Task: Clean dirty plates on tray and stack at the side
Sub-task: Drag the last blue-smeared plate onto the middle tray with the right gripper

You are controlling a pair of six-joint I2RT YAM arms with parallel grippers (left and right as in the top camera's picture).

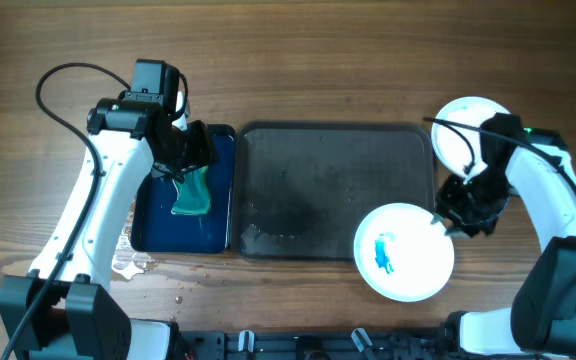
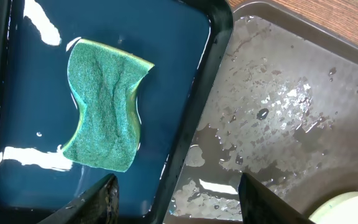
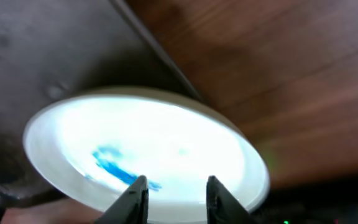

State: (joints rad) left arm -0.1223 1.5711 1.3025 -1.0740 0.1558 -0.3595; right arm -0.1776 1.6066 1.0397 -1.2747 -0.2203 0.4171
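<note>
Right now the work sits at the scrubbing step for one dirty plate [image 1: 408,272], which lies at the near right corner of the grey tray [image 1: 318,150], partly overhanging its rim, with a blue smear [image 1: 383,255] left of its middle. A second, clean plate [image 1: 460,122] rests on the wooden table [image 1: 298,60] just beyond the tray's far right corner, so the stack at the side looks begun.

The right gripper [image 3: 176,198] is at the dirty plate's right edge; its fingers stand a little apart above the white surface and do not pinch the rim.

The left gripper [image 2: 176,196] hangs spread and empty over the blue tray [image 2: 179,37], where the green sponge [image 2: 104,106] lies flat in shallow water, untouched by either finger.

As I judge it, the next move calls for the left arm to drop, close on the sponge and carry it across to the smear, while the right steadies the plate against sliding on the wet tray
</note>
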